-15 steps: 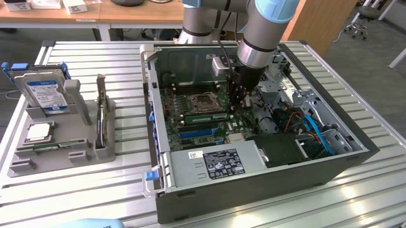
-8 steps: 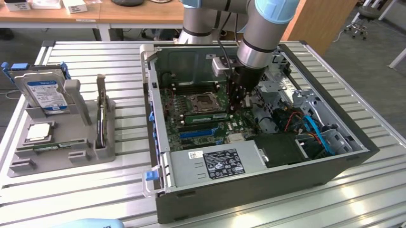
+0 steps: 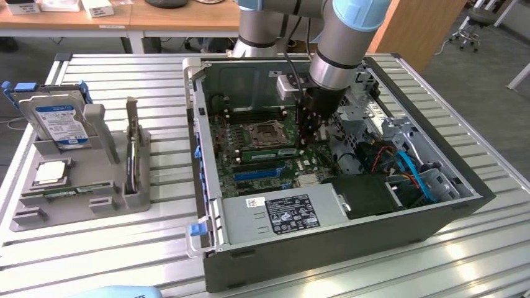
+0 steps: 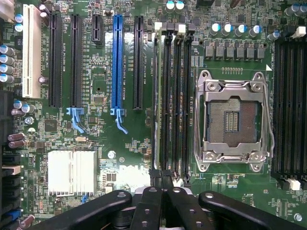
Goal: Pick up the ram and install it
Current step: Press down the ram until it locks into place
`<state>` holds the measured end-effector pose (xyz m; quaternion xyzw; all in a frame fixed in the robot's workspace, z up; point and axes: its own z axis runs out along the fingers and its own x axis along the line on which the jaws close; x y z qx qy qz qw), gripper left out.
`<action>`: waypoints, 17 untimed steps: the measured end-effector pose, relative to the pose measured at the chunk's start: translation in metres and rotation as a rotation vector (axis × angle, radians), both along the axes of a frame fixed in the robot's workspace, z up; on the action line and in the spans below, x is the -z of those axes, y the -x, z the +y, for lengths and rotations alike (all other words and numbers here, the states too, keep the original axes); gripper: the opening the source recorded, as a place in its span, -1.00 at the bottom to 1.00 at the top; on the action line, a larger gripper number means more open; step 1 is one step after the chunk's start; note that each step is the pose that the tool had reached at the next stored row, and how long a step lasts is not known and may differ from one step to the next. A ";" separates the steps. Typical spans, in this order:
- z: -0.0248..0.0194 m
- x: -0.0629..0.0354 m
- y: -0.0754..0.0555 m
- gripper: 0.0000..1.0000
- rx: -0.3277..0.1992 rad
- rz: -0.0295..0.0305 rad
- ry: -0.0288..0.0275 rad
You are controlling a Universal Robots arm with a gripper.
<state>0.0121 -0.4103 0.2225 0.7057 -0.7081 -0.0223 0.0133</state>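
Observation:
The ram is a thin green stick standing on edge in a memory slot beside the processor socket, inside the open computer case. In the wrist view the ram appears edge-on along the outermost slot of the row next to the socket. My gripper reaches down into the case at the end of the stick towards the exterior view's right. Its black fingers are pressed together, and the gripper sits right over that end of the stick. Whether the tips touch the ram I cannot tell.
The case wall and the power supply hem in the motherboard, with cables and drive bays at the exterior view's right. A grey tray at the left holds a hard drive, a silver processor chip and another green stick.

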 end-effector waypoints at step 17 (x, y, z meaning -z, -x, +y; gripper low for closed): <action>0.0000 -0.0186 0.000 -0.80 0.000 -0.0001 0.0003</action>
